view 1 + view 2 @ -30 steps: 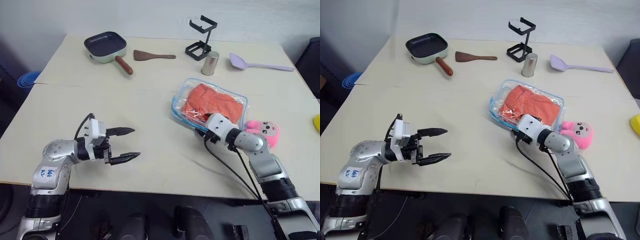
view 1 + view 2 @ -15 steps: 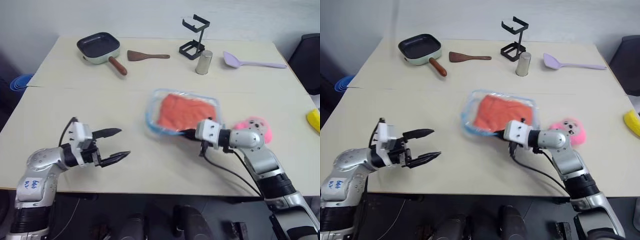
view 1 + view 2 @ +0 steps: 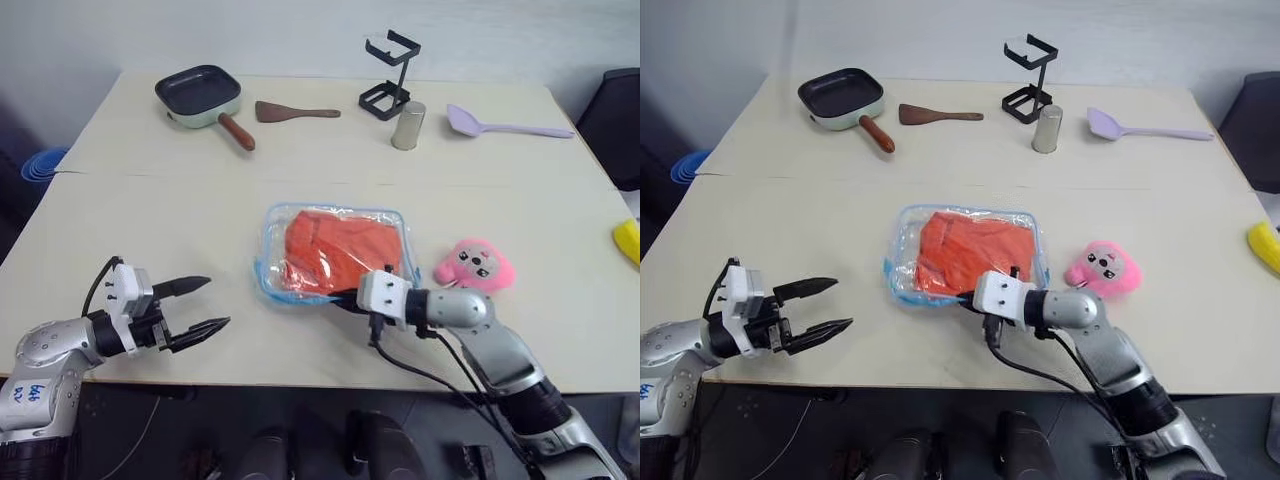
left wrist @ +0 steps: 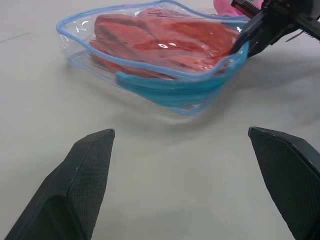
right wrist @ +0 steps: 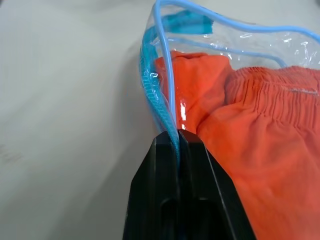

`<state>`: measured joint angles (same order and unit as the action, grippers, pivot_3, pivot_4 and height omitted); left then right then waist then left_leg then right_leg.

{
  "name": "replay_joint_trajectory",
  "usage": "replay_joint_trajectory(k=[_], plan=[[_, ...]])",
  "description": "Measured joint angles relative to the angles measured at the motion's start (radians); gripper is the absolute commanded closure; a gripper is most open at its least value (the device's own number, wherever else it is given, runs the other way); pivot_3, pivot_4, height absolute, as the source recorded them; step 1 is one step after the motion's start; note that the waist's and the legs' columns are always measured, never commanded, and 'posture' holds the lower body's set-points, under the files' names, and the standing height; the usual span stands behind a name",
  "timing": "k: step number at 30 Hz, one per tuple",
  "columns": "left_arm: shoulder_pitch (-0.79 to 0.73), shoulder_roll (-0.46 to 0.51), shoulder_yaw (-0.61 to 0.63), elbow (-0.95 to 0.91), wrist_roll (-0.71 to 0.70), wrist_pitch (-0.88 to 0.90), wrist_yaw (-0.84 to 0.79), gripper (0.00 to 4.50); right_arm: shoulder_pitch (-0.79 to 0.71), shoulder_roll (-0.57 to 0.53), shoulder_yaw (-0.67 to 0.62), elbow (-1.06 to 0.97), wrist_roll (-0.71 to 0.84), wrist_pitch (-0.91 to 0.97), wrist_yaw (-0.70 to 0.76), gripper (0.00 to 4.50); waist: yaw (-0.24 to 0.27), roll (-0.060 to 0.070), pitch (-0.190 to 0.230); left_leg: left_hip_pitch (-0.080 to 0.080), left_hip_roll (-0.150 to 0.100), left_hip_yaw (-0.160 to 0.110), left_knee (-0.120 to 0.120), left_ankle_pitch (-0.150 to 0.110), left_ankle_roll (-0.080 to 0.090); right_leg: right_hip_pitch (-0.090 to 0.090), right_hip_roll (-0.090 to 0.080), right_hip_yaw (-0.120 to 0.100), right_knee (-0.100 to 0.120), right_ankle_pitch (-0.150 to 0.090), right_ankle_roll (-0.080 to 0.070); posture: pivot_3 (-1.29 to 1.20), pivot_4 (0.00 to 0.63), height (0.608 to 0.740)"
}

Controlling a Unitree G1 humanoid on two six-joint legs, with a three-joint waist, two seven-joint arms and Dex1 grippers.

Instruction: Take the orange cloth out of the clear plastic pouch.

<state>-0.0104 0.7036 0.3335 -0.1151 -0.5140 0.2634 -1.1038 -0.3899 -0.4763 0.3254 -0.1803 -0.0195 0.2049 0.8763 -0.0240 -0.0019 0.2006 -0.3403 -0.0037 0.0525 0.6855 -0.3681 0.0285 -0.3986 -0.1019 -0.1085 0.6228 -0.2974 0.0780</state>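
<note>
cloth [image 3: 340,250] inside pouch [image 3: 272,283], mid-table [image 3: 150,200]

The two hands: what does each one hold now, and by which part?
The right hand pinches the pouch by its blue edge trim, at the near edge. The left hand is open and holds nothing.

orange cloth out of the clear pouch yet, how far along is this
Done: the right gripper is shut on the blue trim of the clear plastic pouch, near the table's front. In hand: holding that edge, while the open left gripper waits apart. Left: the wrinkled orange cloth is fully inside, so opening and pulling out remain.
</note>
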Motion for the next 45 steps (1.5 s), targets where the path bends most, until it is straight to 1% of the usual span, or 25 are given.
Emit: replay_joint_trajectory(k=[4,6,7,8,10,11,13,15,16,18,20,23,26,30,35,36,37,40,42,45], plan=[[-0.018,0.002,-0.003,0.000,0.000,-0.003,0.000,0.00,-0.004,0.013,0.017,0.026,-0.014,-0.001,-0.011,2.20,-0.001,0.000,0.000,0.000,0.000,0.000,-0.001,0.000,0.000,0.000,0.000,0.000,0.000,0.000,0.000,0.00,0.150,0.740],[-0.023,0.004,-0.011,-0.002,0.000,-0.002,-0.002,0.00,0.025,-0.008,0.004,0.004,0.031,-0.010,0.025,1.53,0.001,0.000,0.000,-0.001,0.000,-0.001,-0.001,0.000,0.000,0.000,0.000,-0.001,0.000,0.000,0.000,0.00,0.150,0.740],[-0.022,0.006,-0.012,-0.003,0.000,0.001,-0.003,0.00,0.049,-0.026,-0.017,-0.018,0.068,-0.010,0.049,1.22,0.002,0.000,0.000,-0.001,0.000,-0.001,-0.001,0.000,0.001,0.000,0.000,-0.001,-0.001,0.000,0.000,0.00,0.150,0.740],[-0.018,0.014,-0.017,-0.011,-0.003,0.014,-0.006,0.00,0.080,-0.045,-0.058,-0.050,0.139,-0.011,0.088,0.82,0.003,0.000,0.000,-0.002,0.000,-0.001,-0.001,-0.001,0.001,0.000,0.000,-0.001,-0.001,0.000,0.000,0.00,0.150,0.740],[0.005,0.053,-0.022,-0.045,-0.032,0.081,-0.018,0.00,0.127,-0.076,-0.162,-0.117,0.300,-0.003,0.159,0.18,0.002,0.000,0.000,-0.002,0.000,-0.001,-0.001,-0.001,0.001,0.000,0.000,-0.001,-0.002,0.000,0.000,0.00,0.150,0.740],[0.017,0.074,-0.022,-0.067,-0.051,0.121,-0.025,0.00,0.141,-0.093,-0.233,-0.151,0.396,0.017,0.185,0.18,0.002,0.000,0.000,-0.002,0.000,-0.002,-0.001,-0.001,0.002,0.001,0.000,-0.001,-0.002,0.000,0.000,0.00,0.150,0.740],[0.022,0.083,-0.023,-0.108,-0.076,0.143,-0.036,0.00,0.143,-0.146,-0.354,-0.153,0.495,0.066,0.194,0.18,0.002,0.000,0.000,0.001,0.000,-0.002,-0.001,-0.001,0.002,0.003,-0.001,-0.001,-0.002,0.000,0.000,0.00,0.150,0.740],[0.021,0.081,-0.030,-0.161,-0.097,0.148,-0.041,0.00,0.132,-0.225,-0.455,-0.073,0.517,0.088,0.190,0.18,0.002,0.000,0.000,0.002,0.000,-0.002,-0.001,-0.001,0.002,0.004,-0.001,-0.001,-0.004,0.000,0.000,0.00,0.150,0.740],[0.018,0.071,-0.035,-0.198,-0.114,0.151,-0.033,0.00,0.110,-0.270,-0.500,0.012,0.509,0.100,0.177,0.18,0.004,0.000,0.000,0.002,-0.001,-0.002,-0.001,-0.001,0.002,0.004,-0.002,-0.001,-0.006,0.000,0.000,0.00,0.150,0.740],[-0.012,0.024,-0.046,-0.251,-0.137,0.154,0.003,0.00,0.060,-0.340,-0.531,0.164,0.462,0.110,0.147,0.18,0.005,0.002,0.001,0.002,-0.001,-0.001,-0.001,-0.001,0.002,0.004,-0.003,-0.001,-0.007,0.000,0.000,0.00,0.150,0.740],[-0.049,-0.020,-0.067,-0.299,-0.161,0.160,0.048,0.00,0.015,-0.407,-0.527,0.311,0.386,0.105,0.121,0.18,0.009,0.002,0.001,0.002,-0.001,-0.001,-0.002,-0.001,0.002,0.004,-0.002,-0.001,-0.006,0.000,0.000,0.00,0.150,0.740],[-0.084,-0.055,-0.100,-0.335,-0.178,0.183,0.109,0.00,-0.066,-0.427,-0.478,0.514,0.278,0.072,0.080,0.18,0.003,0.002,0.001,0.002,-0.001,0.000,-0.002,0.000,0.001,0.004,-0.001,-0.001,-0.003,0.000,-0.001,0.00,0.150,0.740],[-0.093,-0.060,-0.129,-0.349,-0.187,0.192,0.120,0.00,-0.119,-0.423,-0.439,0.610,0.239,0.082,0.074,0.76,-0.004,0.002,0.001,0.003,0.000,0.002,-0.002,0.000,0.001,0.003,0.000,-0.001,-0.002,0.000,-0.001,0.00,0.150,0.740],[-0.092,-0.053,-0.145,-0.345,-0.187,0.192,0.109,0.00,-0.128,-0.423,-0.420,0.606,0.275,0.163,0.176,2.14,0.001,0.002,0.001,0.003,0.001,0.001,-0.001,0.001,0.001,0.004,0.001,-0.001,-0.002,0.000,-0.001,0.00,0.150,0.740],[-0.101,-0.033,-0.146,-0.314,-0.185,0.188,0.101,0.00,-0.017,-0.437,-0.517,0.482,0.441,0.311,0.311,3.93,0.026,0.002,0.001,0.002,0.001,-0.001,-0.001,0.000,0.001,0.004,0.001,-0.001,-0.003,0.000,-0.001,0.00,0.150,0.740],[-0.102,-0.033,-0.146,-0.301,-0.184,0.183,0.099,0.00,0.005,-0.440,-0.537,0.456,0.465,0.338,0.322,4.25,0.029,0.002,0.001,0.002,0.000,-0.001,-0.001,0.000,0.001,0.004,0.000,-0.001,-0.003,0.000,-0.001,0.00,0.150,0.740],[-0.102,-0.033,-0.148,-0.294,-0.181,0.181,0.097,0.00,0.032,-0.451,-0.547,0.436,0.480,0.353,0.335,4.47,0.032,0.002,0.001,0.001,0.000,-0.001,-0.001,0.000,0.001,0.004,0.000,-0.001,-0.004,0.000,-0.001,0.00,0.150,0.740],[-0.102,-0.033,-0.151,-0.263,-0.168,0.163,0.087,0.00,0.100,-0.461,-0.591,0.381,0.517,0.371,0.351,4.47,0.037,0.002,0.001,0.001,0.000,-0.001,-0.001,0.000,0.001,0.004,0.000,-0.001,-0.004,0.000,-0.001,0.00,0.150,0.740],[-0.103,-0.033,-0.156,-0.250,-0.159,0.154,0.083,0.00,0.117,-0.460,-0.624,0.345,0.551,0.377,0.352,4.47,0.037,0.002,0.001,0.001,0.000,-0.001,-0.001,0.000,0.001,0.004,0.000,-0.001,-0.004,0.000,-0.001,0.00,0.150,0.740],[-0.105,-0.033,-0.157,-0.217,-0.145,0.132,0.075,0.00,0.134,-0.449,-0.696,0.205,0.654,0.417,0.349,4.47,0.031,0.003,0.001,0.002,0.001,-0.001,-0.002,0.000,0.000,0.004,0.001,-0.001,-0.004,0.000,-0.001,0.00,0.150,0.740]])
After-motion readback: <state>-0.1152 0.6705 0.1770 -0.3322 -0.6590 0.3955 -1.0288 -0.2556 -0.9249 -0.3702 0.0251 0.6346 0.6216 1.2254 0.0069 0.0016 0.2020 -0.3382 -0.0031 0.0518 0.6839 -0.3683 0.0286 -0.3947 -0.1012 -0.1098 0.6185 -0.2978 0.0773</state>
